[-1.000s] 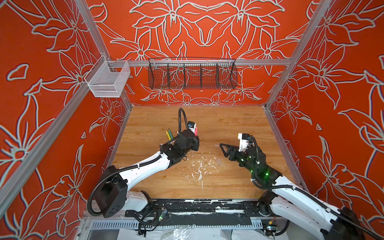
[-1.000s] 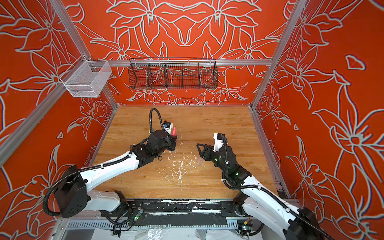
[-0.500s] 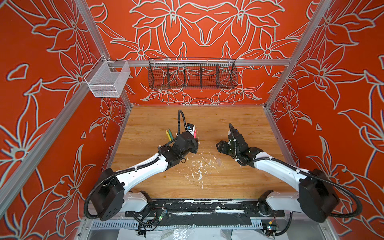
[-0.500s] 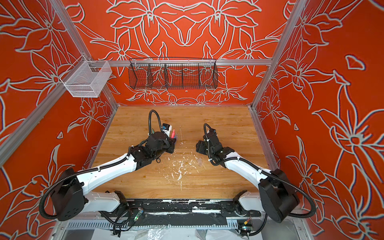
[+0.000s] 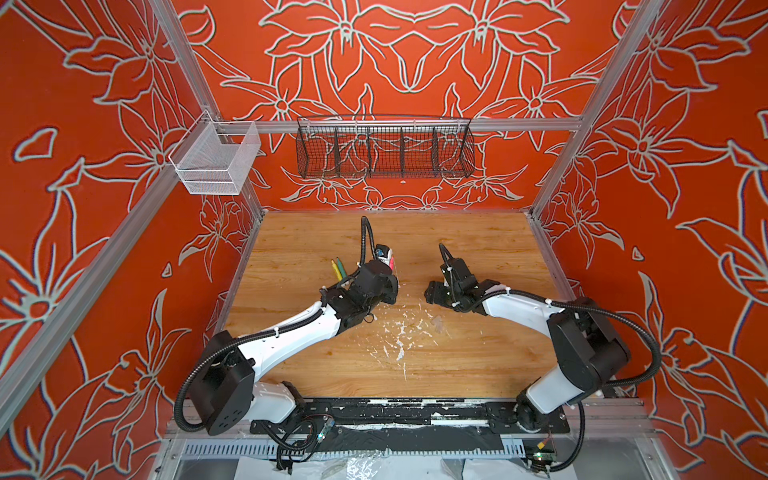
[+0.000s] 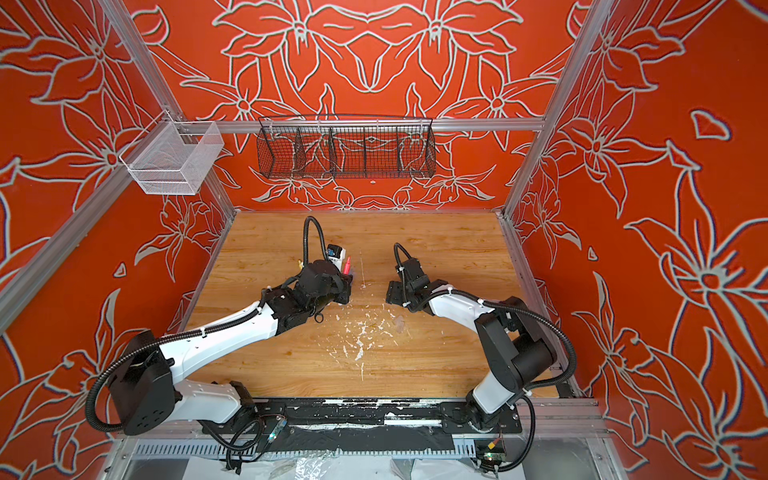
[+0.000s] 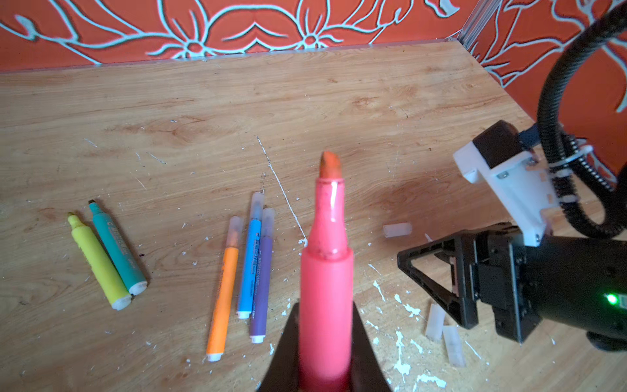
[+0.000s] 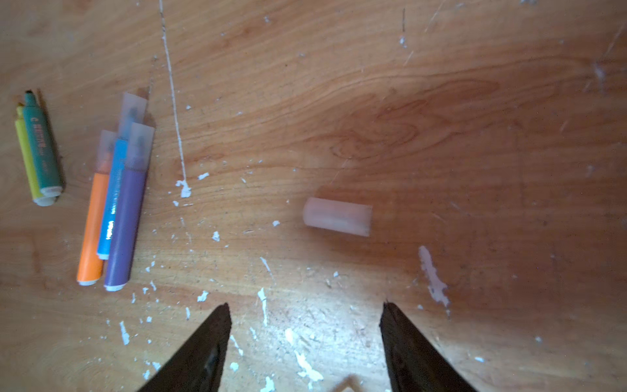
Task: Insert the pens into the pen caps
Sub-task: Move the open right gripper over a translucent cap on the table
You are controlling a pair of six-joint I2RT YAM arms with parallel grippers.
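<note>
Left arm [image 5: 291, 332] is stretching forward above the table; left claw [image 7: 325, 307] is clamping the pink pen [image 7: 325, 264], bare tip pointing ahead of it. Right arm [image 5: 515, 307] is bending inward; right claw [image 8: 305, 307] is gaping empty above the table [image 8: 475, 135], a cap [image 8: 337, 217] lying just ahead of its tips.

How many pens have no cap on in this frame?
3. The pink pen is gripped in the left claw, tip bare. The yellow pen and green pen lie side by side on the table. Others might be hidden out of view.
</note>
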